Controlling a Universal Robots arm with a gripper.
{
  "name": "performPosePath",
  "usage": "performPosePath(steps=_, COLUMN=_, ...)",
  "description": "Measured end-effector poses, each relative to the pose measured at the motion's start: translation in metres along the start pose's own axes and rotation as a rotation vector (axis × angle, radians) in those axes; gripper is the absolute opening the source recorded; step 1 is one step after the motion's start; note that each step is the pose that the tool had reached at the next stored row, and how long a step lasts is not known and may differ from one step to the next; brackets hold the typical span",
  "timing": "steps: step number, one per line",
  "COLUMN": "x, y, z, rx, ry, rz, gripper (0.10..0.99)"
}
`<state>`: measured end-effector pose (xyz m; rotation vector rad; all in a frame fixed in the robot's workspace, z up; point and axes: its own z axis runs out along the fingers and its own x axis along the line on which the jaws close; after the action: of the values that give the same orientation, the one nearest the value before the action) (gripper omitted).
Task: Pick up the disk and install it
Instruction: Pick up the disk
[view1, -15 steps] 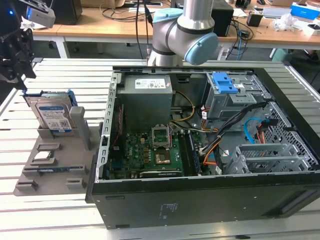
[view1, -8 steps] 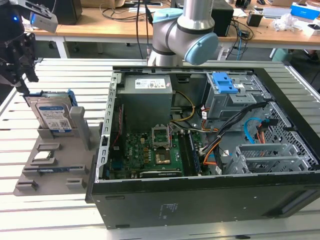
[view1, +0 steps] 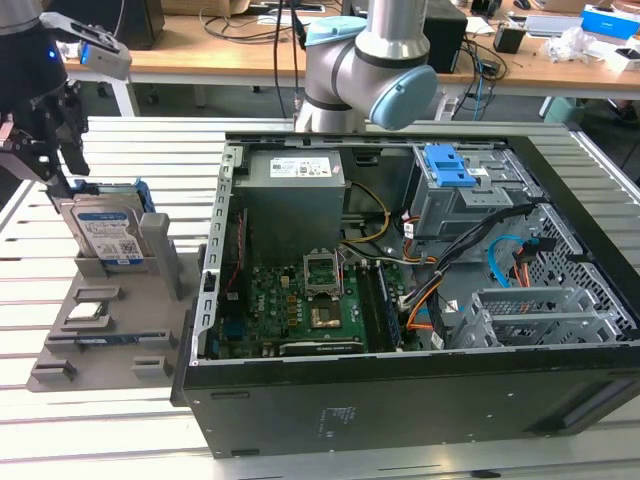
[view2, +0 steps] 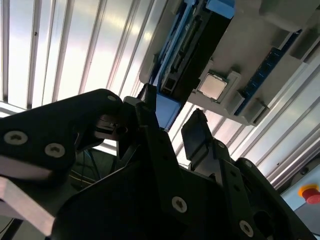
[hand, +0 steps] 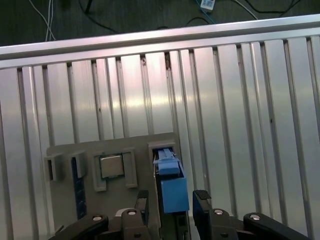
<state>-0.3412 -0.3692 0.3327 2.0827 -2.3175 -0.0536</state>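
Observation:
The disk (view1: 105, 235) stands upright on its edge in a slot of the grey holder (view1: 100, 345), at the exterior view's left, silver with a white-and-blue label and a blue bracket. My gripper (view1: 58, 172) hangs just above its top rear corner. In the first wrist view my gripper (hand: 170, 201) is open, one finger on each side of the disk's blue bracket (hand: 172, 192), with a small gap on either side. The second wrist view shows the same: my gripper (view2: 170, 117) straddles the disk's edge (view2: 192, 55).
A small square processor chip (hand: 111, 166) lies in a pocket of the holder beside the disk. The open computer case (view1: 400, 400) sits at the exterior view's right, with a blue-latched drive bay (view1: 447, 165) at its back. The arm's base (view1: 370, 60) stands behind the case.

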Motion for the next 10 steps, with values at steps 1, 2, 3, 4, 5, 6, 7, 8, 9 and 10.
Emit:
performPosePath(steps=1, x=-0.0009, y=-0.0014, z=0.0022, rx=0.000, ry=0.0005, rz=-0.006, gripper=0.482)
performPosePath(steps=2, x=-0.0016, y=-0.0022, z=0.0038, rx=0.000, ry=0.0009, rz=-0.010, gripper=0.482)
performPosePath(steps=3, x=-0.0020, y=-0.0028, z=0.0050, rx=0.000, ry=0.0012, rz=-0.013, gripper=0.482)
performPosePath(steps=4, x=-0.0028, y=-0.0036, z=0.0072, rx=0.000, ry=0.0018, rz=-0.018, gripper=0.482)
performPosePath(steps=5, x=-0.0033, y=-0.0043, z=0.0092, rx=0.000, ry=0.0025, rz=-0.021, gripper=0.482)
performPosePath(steps=6, x=-0.0035, y=-0.0047, z=0.0104, rx=0.000, ry=0.0030, rz=-0.023, gripper=0.482)
performPosePath(steps=7, x=-0.0038, y=-0.0053, z=0.0126, rx=0.000, ry=0.0036, rz=-0.027, gripper=0.482)
performPosePath(steps=8, x=-0.0040, y=-0.0067, z=0.0142, rx=0.000, ry=0.0042, rz=-0.029, gripper=0.482)
performPosePath(steps=9, x=-0.0042, y=-0.0080, z=0.0162, rx=0.000, ry=0.0048, rz=-0.030, gripper=0.482)
performPosePath(steps=10, x=-0.0042, y=-0.0084, z=0.0180, rx=0.000, ry=0.0050, rz=-0.030, gripper=0.482)
